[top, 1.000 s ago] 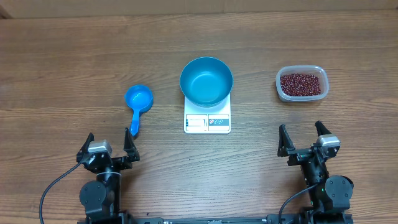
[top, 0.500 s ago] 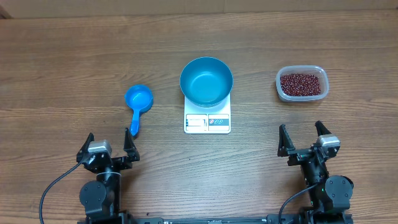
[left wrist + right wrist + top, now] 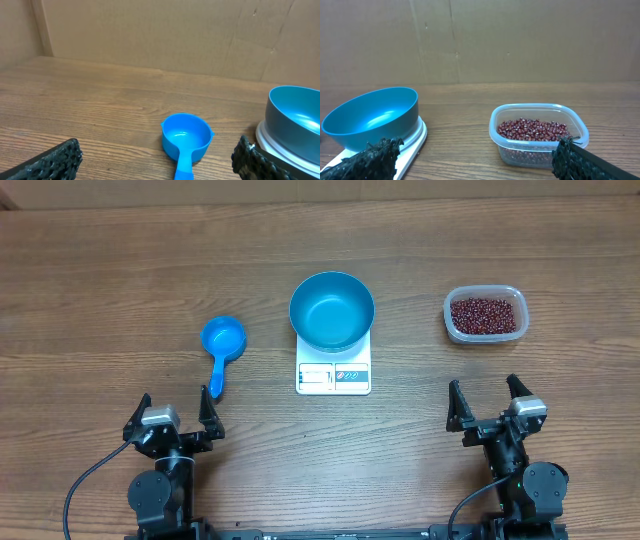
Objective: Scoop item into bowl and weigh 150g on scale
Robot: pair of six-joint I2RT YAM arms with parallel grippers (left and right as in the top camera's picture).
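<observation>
The bright blue bowl (image 3: 332,310) stands empty on the white scale (image 3: 333,374) at the table's middle; both also show in the left wrist view as the bowl (image 3: 297,112) and in the right wrist view as the bowl (image 3: 372,116) on the scale (image 3: 412,142). Dark red-brown beans (image 3: 485,315) fill a clear tub (image 3: 538,133) at the right. My left gripper (image 3: 172,416) and right gripper (image 3: 491,406) stand open and empty near the front edge.
A small blue handled scoop (image 3: 221,348) lies left of the scale, its handle pointing toward my left gripper; it sits between the left fingers in the scoop (image 3: 185,141) view. A cardboard wall (image 3: 480,40) backs the wooden table.
</observation>
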